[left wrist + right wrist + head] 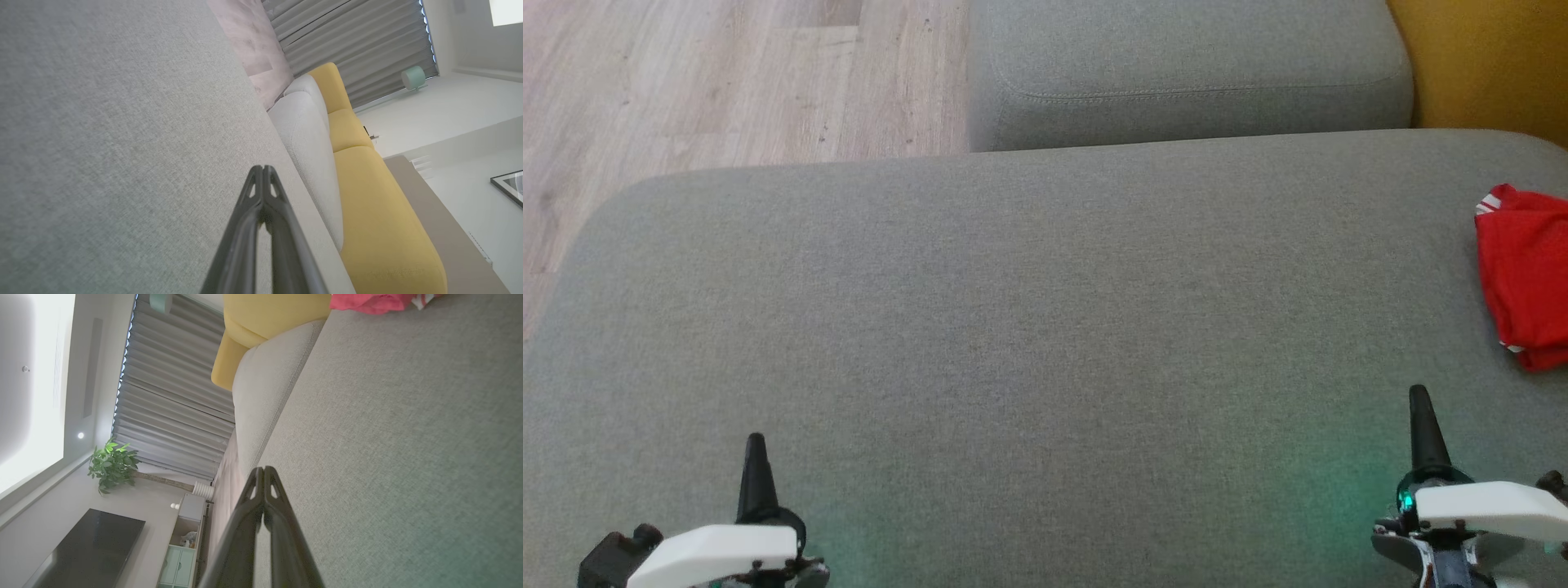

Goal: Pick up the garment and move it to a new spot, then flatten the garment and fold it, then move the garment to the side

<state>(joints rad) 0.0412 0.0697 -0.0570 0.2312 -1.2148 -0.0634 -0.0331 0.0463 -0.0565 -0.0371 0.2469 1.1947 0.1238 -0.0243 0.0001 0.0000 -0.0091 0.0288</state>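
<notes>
One red garment (1525,273) lay at the right edge of the grey sofa seat (1045,327); the left gripper (756,443) and right gripper (1419,397), two in all, hung clenched and empty.

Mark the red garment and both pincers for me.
red garment (1525,278), head view, middle of the bunched fabric.
left pincer (756,443), head view, at its closed fingertips.
right pincer (1419,396), head view, at its closed fingertips.

The left hand (756,445) and right hand (1419,398) point forward side by side, well apart, each with its two dark fingers (243,228) pressed together tip to tip.
</notes>
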